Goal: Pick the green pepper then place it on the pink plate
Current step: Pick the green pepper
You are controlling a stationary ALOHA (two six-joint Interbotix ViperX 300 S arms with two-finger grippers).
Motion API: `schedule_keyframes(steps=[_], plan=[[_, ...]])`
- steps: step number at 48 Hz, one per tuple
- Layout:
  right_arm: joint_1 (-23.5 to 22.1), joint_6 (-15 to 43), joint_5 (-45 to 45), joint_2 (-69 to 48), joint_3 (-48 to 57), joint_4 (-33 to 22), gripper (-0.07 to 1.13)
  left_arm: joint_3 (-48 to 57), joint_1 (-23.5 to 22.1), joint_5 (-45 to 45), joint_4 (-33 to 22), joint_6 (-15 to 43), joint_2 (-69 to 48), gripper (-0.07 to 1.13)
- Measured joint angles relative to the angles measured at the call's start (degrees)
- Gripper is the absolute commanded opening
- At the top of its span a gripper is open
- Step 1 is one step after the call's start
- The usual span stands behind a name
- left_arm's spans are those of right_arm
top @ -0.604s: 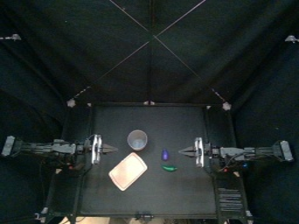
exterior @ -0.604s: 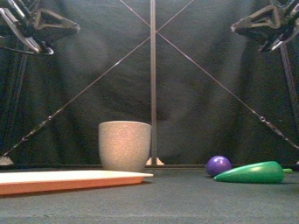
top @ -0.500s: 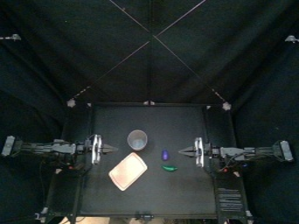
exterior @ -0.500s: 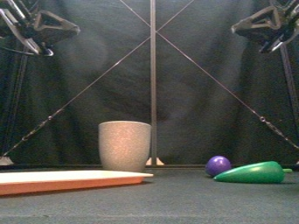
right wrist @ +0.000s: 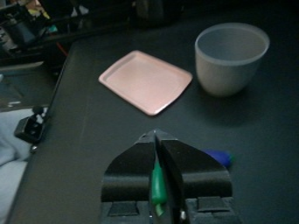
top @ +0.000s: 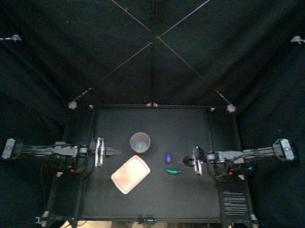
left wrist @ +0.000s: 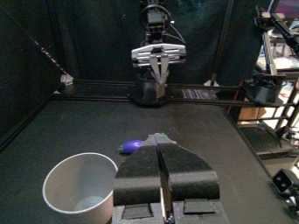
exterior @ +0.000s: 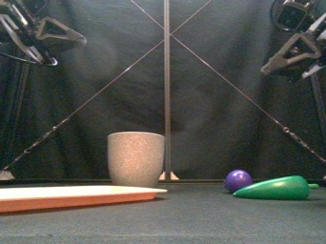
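The green pepper [exterior: 274, 187] lies on the table at the right, also seen in the top view [top: 176, 170]. The flat pink plate [top: 131, 175] rests left of it, near the front [exterior: 76, 196]. High above the pepper hangs my right gripper [top: 197, 160], shut and tipped downward [exterior: 293, 52]. In the right wrist view a sliver of the green pepper [right wrist: 156, 181] shows through the slit between the closed jaws of that gripper [right wrist: 156, 138], with the pink plate [right wrist: 146, 80] beyond. My left gripper [top: 102, 153] rests shut, high at the left [left wrist: 162, 140].
A tall grey speckled cup [top: 141, 142] stands behind the plate, mid-table [exterior: 136, 158]. A small purple toy [top: 168, 158] sits just behind the pepper [exterior: 238, 179]. The table's right rail runs well clear of the pepper.
My right arm has reached inward and its gripper has tipped down over the pepper. The left arm has dipped slightly, and the toys have not moved.
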Motion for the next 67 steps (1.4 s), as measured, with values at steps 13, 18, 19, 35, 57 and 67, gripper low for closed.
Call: schedule_keyframes(steps=[13, 18, 19, 35, 57, 67], plan=[[0.9, 4.1, 3.3, 7.0, 0.0, 9.1, 0.97, 0.0, 1.6, -0.7, 0.0, 0.0, 0.1, 0.02], [1.0, 5.1, 3.5, 10.2, -0.1, 9.6, 0.97, 0.1, 2.8, -1.2, 0.0, 0.0, 0.1, 0.02], [1.0, 5.2, 3.5, 10.8, -0.2, 9.6, 0.97, 0.0, 2.9, -1.3, 0.0, -0.1, 0.0, 0.02], [1.0, 6.5, 4.8, 23.2, -1.8, 9.9, 0.97, 0.0, 3.2, -1.4, 0.0, 0.0, 0.1, 0.02], [1.8, 6.5, 4.7, 36.8, -7.3, 9.6, 0.96, 0.4, 3.2, -1.5, 0.0, 0.0, 0.1, 0.02], [2.3, 6.7, 4.7, 39.6, -9.5, 9.6, 0.91, 0.4, 3.2, -1.4, 0.0, 0.0, 0.1, 0.02]])
